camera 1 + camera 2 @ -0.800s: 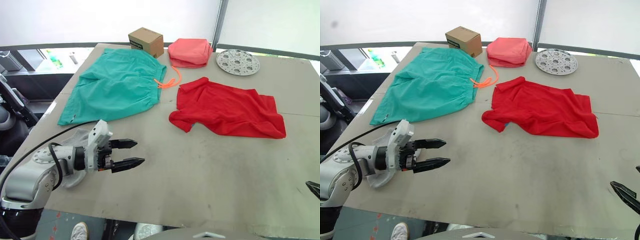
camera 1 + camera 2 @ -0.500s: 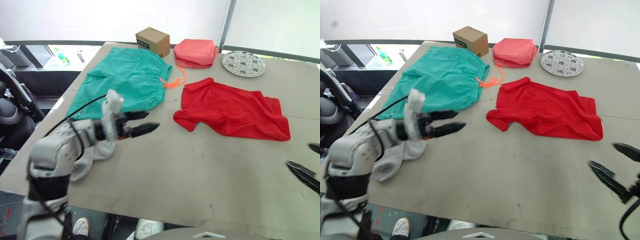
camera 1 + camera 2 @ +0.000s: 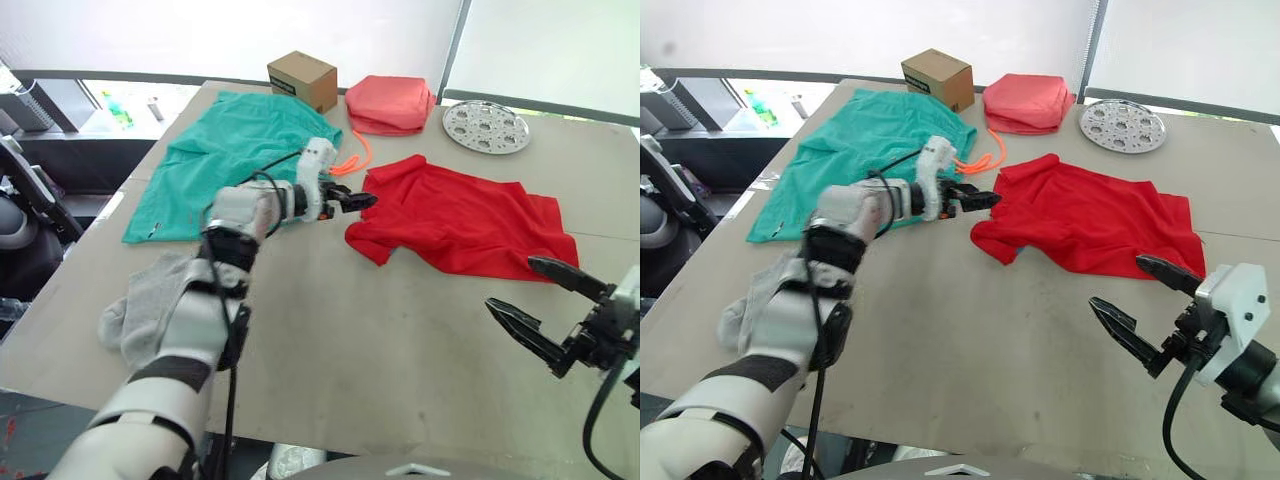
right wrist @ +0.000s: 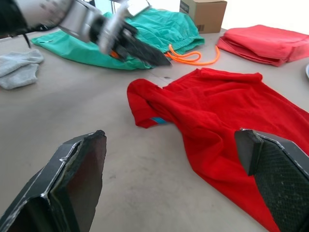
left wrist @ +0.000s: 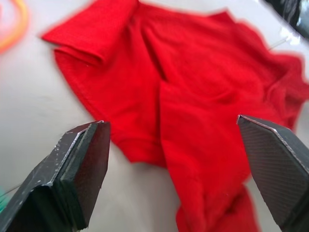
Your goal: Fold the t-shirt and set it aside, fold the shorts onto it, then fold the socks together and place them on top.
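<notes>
Left eye view: t-shirt point(image 3: 462, 222), rumpled and unfolded at mid-table point(image 3: 380, 340), beside the shorts point(image 3: 235, 160); left end effector point(image 3: 352, 200) released at its near sleeve, right end effector point(image 3: 545, 305) released nearby, apparently poised for a two-handed fold; socks point(image 3: 150, 305) await at the left edge.

You have bright, even daylight coming off the white backdrop behind the grey table point(image 3: 400, 330), so the tabletop shows only soft, faint shadows and a washed-out strip at the far edge. In your left wrist view the bright red short-sleeved t-shirt point(image 5: 193, 96) is soft and out of focus, and the neon orange drawstring cord point(image 5: 14, 24) smears at the corner. In your right wrist view the left gripper point(image 4: 145, 50) is blurred, while the red fabric nearby stays fairly crisp.
</notes>
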